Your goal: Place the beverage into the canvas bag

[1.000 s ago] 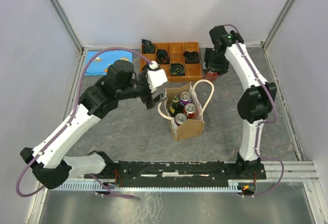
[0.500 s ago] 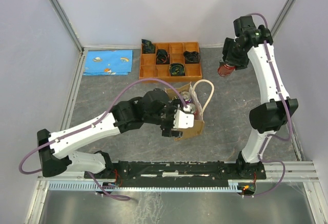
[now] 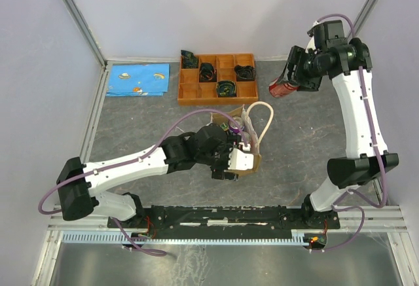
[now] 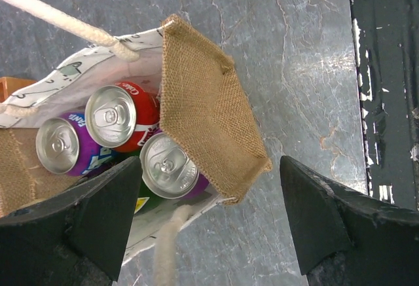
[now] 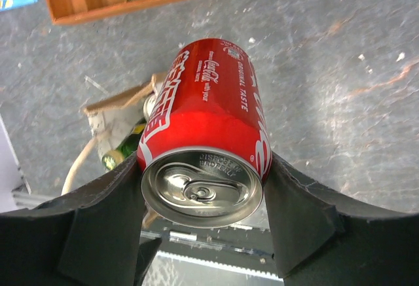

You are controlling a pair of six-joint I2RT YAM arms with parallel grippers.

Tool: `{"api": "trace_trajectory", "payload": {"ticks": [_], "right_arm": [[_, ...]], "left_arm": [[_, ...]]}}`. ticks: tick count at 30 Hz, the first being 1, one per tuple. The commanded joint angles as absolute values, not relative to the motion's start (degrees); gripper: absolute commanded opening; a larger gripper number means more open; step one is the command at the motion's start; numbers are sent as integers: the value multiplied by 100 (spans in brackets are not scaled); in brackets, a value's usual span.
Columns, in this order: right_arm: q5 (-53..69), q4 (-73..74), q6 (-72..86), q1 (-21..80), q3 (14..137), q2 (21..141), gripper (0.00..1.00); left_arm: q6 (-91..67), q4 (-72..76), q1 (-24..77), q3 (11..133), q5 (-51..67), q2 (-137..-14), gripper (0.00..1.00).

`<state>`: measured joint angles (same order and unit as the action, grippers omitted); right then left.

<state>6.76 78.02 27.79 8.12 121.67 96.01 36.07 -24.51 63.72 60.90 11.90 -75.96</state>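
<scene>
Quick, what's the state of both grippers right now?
Left gripper: open, straddling the canvas bag end, holding nothing.
Right gripper: shut on the red can.

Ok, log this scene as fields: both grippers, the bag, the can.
left gripper: open, over the canvas bag, fingers either side of its burlap wall
right gripper: shut on the red cola can, held up in the air
canvas bag: standing open, three can tops showing inside
task state: red cola can not yet in the bag

The grey table (image 3: pixel 301 135) carries the canvas bag (image 4: pixel 209 122), with an orange tray (image 3: pixel 216 100) and blue sheet (image 3: pixel 137 80) behind it.
</scene>
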Motion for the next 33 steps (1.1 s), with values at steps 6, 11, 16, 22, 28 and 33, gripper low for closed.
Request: {"api": "trace_trajectory", "payload": {"ticks": [6, 11, 16, 22, 28, 33], "right_arm": [[1785, 7267, 2844, 897, 11317, 8601, 0], [1886, 7156, 2850, 1101, 11009, 8373, 0], [1938, 7084, 2900, 1230, 10935, 8251, 0], [1972, 6969, 2976, 1243, 10761, 8099, 0], [2087, 6802, 3035, 1239, 10645, 8063, 0], [2125, 6713, 3051, 1248, 10611, 8115, 0]], "left_arm": [[3392, -1777, 6398, 5780, 1160, -7803, 92], [3268, -1783, 6413, 5792, 1308, -7904, 92], [3252, -1990, 6420, 6014, 1274, -7863, 92], [3158, -2900, 6513, 6762, 1046, -7607, 91], [3010, -3764, 6630, 7423, 880, -7317, 92], [2979, -3622, 6660, 7457, 783, -7557, 92]]}}
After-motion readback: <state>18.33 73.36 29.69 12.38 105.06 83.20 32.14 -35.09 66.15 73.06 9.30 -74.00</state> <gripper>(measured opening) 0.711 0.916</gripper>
